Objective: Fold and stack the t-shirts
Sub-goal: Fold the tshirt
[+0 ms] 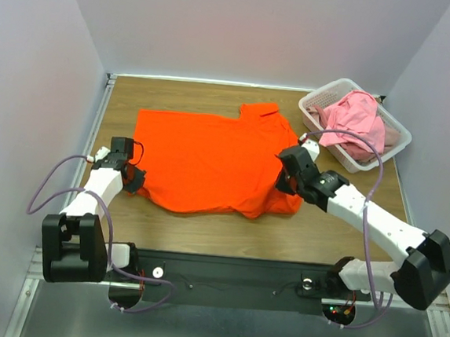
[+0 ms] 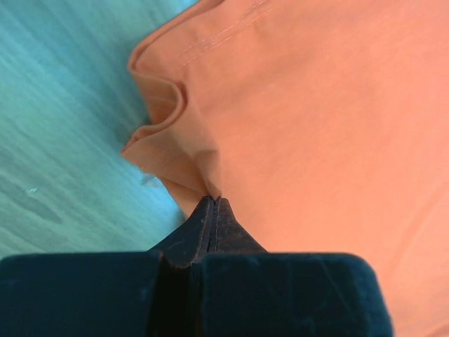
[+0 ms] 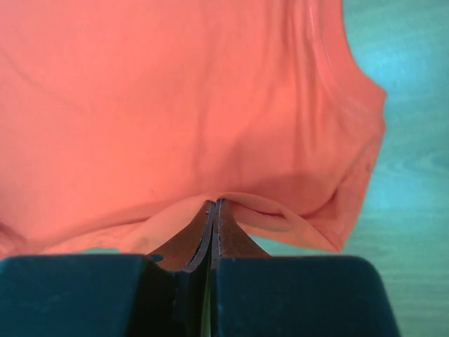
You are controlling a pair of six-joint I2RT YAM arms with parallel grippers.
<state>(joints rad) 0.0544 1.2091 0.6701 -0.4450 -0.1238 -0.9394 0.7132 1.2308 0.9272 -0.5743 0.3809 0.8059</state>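
The bright orange t-shirt (image 1: 210,163) lies spread on the wooden table (image 1: 204,230), one sleeve up at the back. My left gripper (image 1: 136,178) is shut on its near left edge; in the left wrist view the cloth (image 2: 316,119) puckers at my closed tips (image 2: 212,200). My right gripper (image 1: 284,182) is shut on the shirt's near right edge; in the right wrist view the hem (image 3: 210,126) bunches over my closed tips (image 3: 216,203). The light pink t-shirt (image 1: 357,123) lies crumpled in the basket.
The white lattice basket (image 1: 316,103) stands at the back right corner. Grey walls close in the table on three sides. Purple cables loop from both arms. Bare wood shows in front of the shirt.
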